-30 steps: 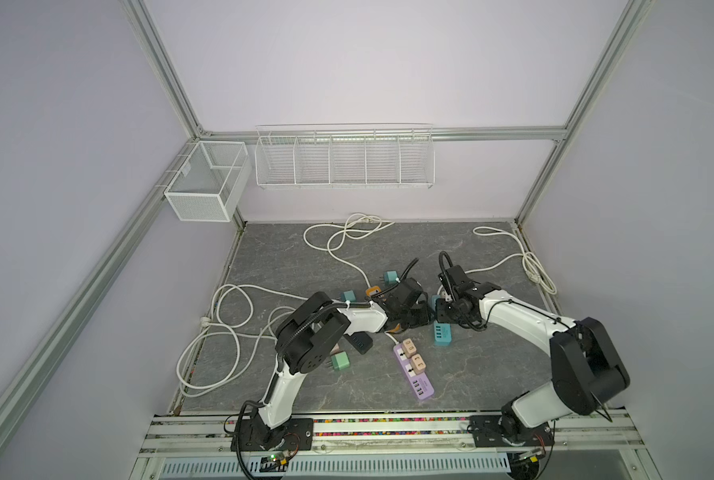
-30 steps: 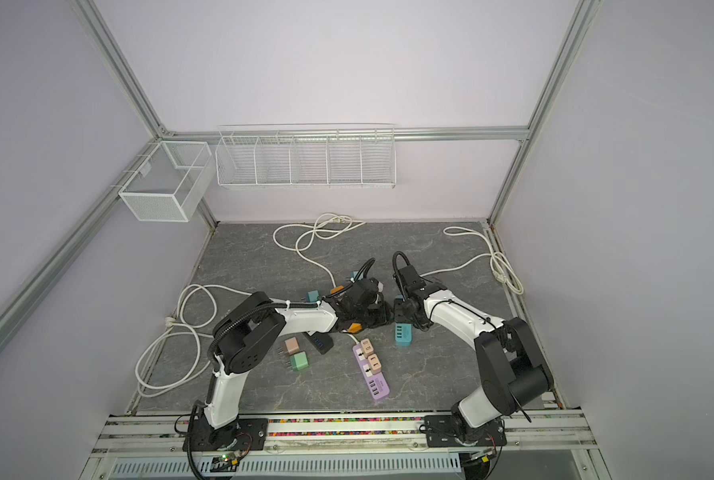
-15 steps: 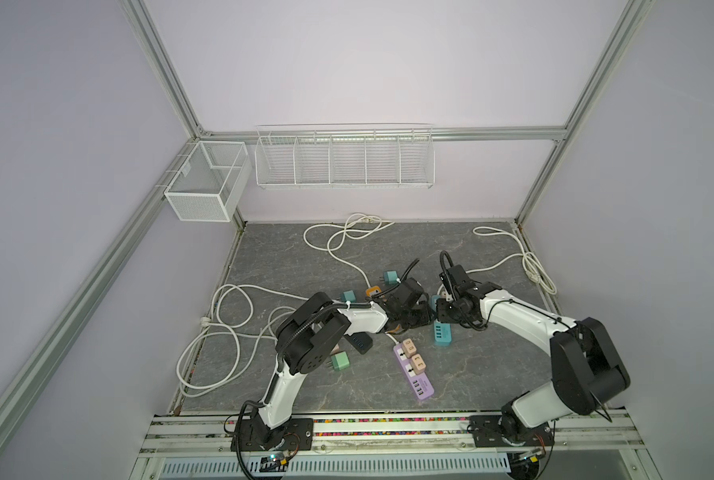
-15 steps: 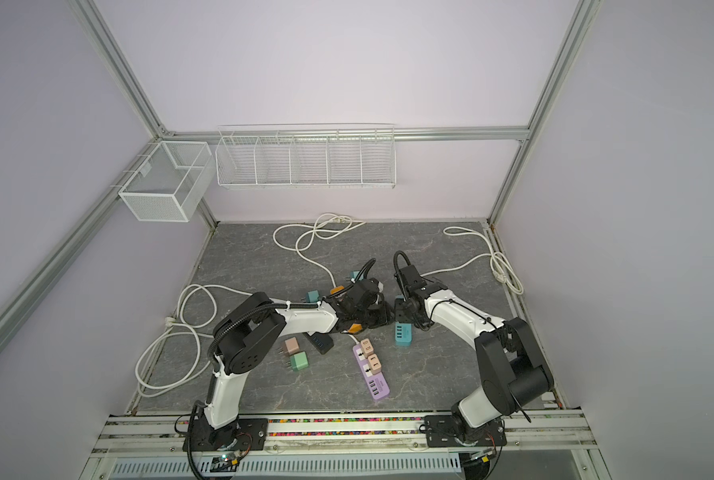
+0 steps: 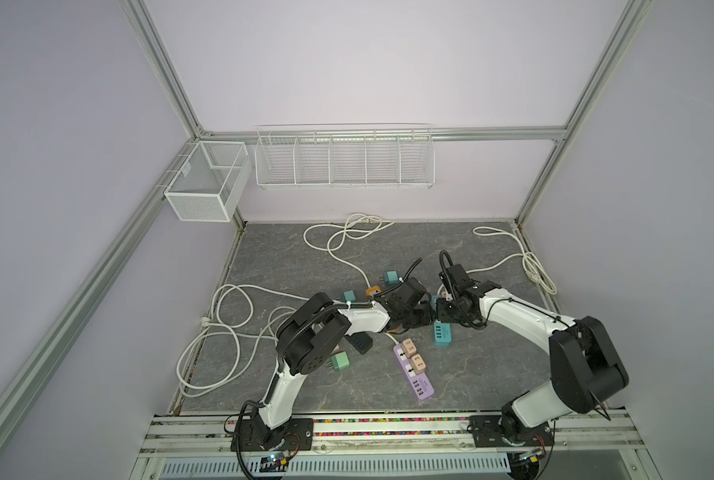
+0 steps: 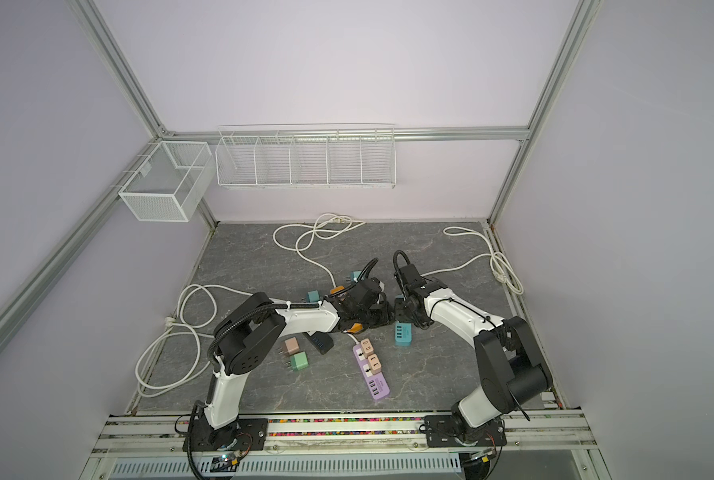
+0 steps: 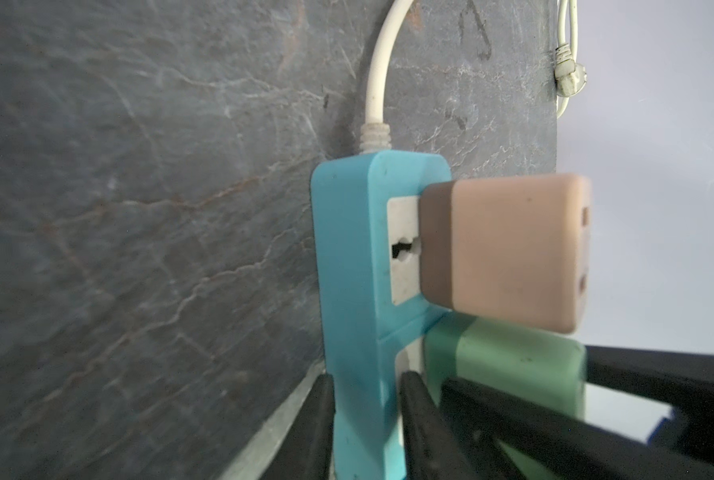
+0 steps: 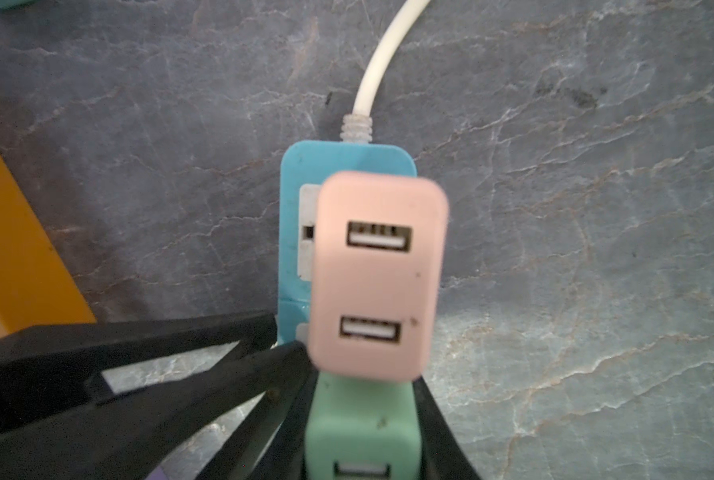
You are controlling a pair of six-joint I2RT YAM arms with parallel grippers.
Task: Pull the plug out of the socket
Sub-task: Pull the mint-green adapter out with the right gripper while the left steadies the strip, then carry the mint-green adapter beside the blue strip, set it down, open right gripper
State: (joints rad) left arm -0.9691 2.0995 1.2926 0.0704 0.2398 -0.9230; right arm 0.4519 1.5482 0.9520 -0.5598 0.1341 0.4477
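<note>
At the middle of the table [image 5: 289, 257], between both arms, the blue power strip [image 5: 441, 333] lies flat with the green plug [image 8: 363, 432] seated in its socket, just on the near side of a pink plug [image 8: 378, 274]. Right pincer [image 8: 365, 415] pinches the green plug, one finger on each side. Left pincer [image 7: 368, 399], coming from the left, is clamped across the strip's body, right beside that plug.

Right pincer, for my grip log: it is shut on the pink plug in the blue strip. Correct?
No. The right wrist view shows the right pincer shut on the green plug in the blue strip, not the pink plug.
</note>
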